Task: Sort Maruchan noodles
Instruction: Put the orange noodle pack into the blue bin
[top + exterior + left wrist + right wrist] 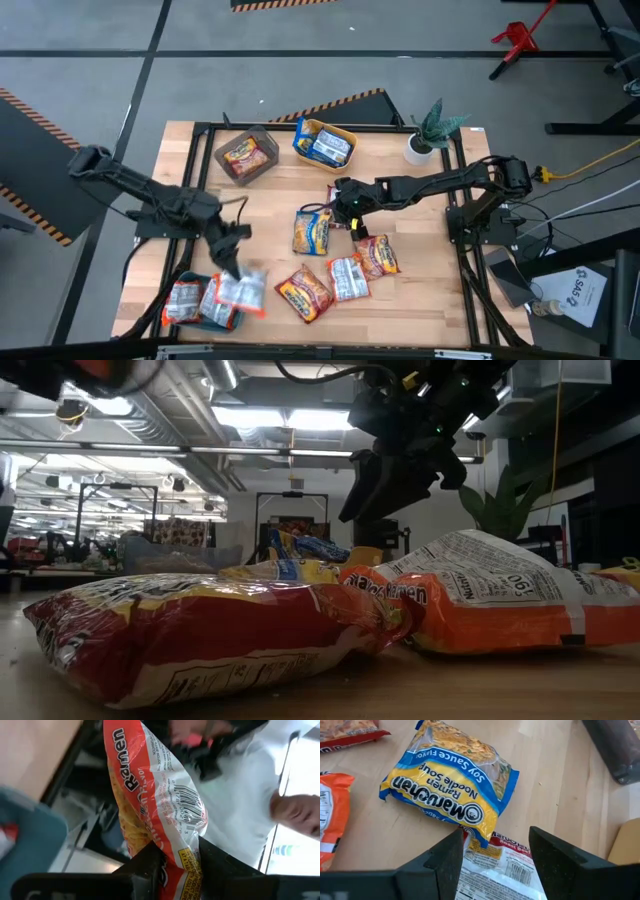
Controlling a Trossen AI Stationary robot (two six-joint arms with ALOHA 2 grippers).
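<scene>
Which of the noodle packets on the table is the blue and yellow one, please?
The soy sauce packet lying just ahead of the right gripper, partly overlapping a white packet. The other loose packets nearby are orange-red or white.

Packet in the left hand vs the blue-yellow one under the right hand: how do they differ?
The held packet is orange and white with a barcode showing; the blue-yellow packet reads Soy Sauce Flavor. The held packet hangs pinched in the left hand; the blue-yellow packet lies flat on the table, untouched, below the open right hand. Both are ramen packets.
</scene>
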